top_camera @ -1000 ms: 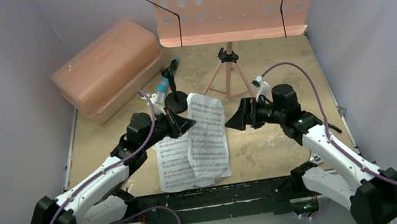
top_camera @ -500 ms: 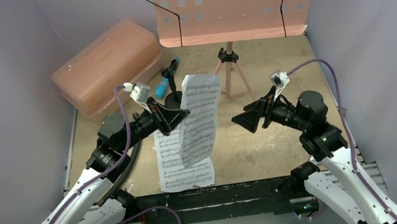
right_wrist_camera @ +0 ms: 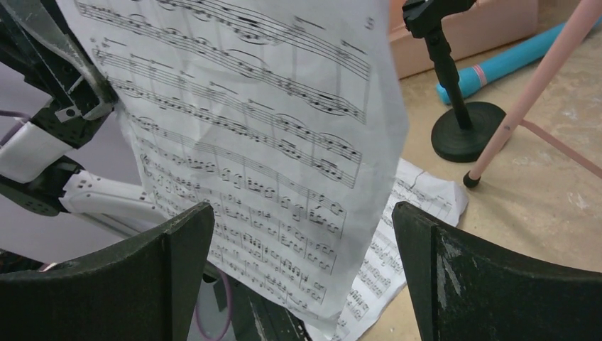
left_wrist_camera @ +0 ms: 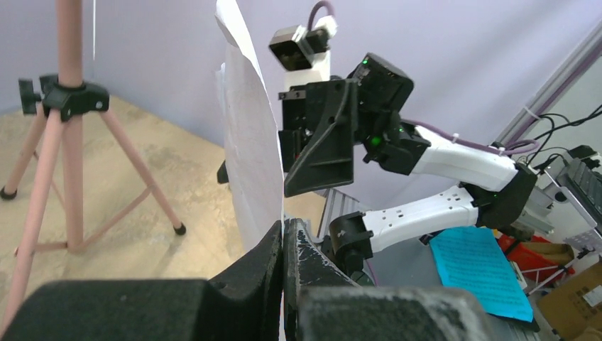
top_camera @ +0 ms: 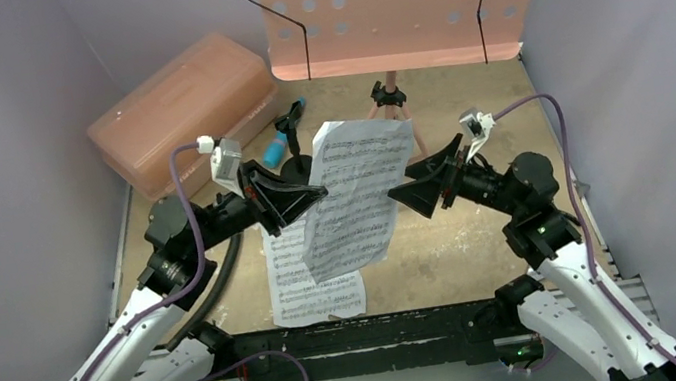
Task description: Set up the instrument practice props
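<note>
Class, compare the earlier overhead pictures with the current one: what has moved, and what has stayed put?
The left claw, shut on one sheet-music page, has raised it off the table until it hangs upright. The open right claw has swung in toward the page's free edge without gripping it. The second page, microphone, mic stand, music stand and pink case stayed put.

one music page (top_camera: 360, 197) aloft, second page (top_camera: 320, 299) flat.
</note>
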